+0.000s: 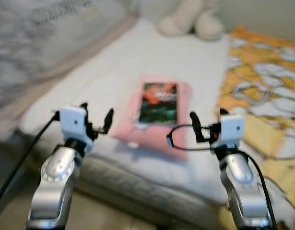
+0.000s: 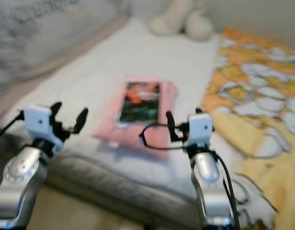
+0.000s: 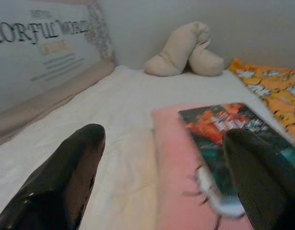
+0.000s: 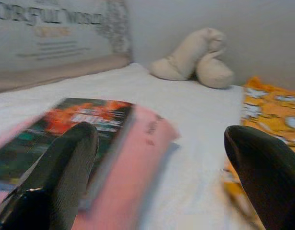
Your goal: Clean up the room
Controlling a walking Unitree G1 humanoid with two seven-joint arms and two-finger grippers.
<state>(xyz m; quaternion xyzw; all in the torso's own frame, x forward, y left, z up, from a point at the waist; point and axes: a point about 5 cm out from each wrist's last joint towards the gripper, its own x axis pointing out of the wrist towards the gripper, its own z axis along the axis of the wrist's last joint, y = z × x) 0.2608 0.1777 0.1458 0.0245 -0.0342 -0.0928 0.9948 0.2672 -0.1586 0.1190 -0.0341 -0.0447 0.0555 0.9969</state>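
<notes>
A book [image 1: 159,103] with a dark green and orange cover lies on a flat pink cushion [image 1: 125,128] in the middle of a bed with a white sheet [image 1: 104,62]. My left gripper [image 1: 96,117] is held up before the bed's near edge, left of the cushion, its fingers open and empty. On the cushion's right side my right gripper [image 1: 207,123] is raised at the same height, open and empty too. In the left wrist view the book [image 3: 224,129] lies just past the open fingers [image 3: 65,177].
A beige plush toy [image 1: 190,21] rests at the bed's far end. An orange and yellow patterned blanket [image 1: 267,76] covers the bed's right side. A printed panel with lettering [image 3: 41,43] runs along the left. Bare floor [image 1: 104,215] lies below the bed's edge.
</notes>
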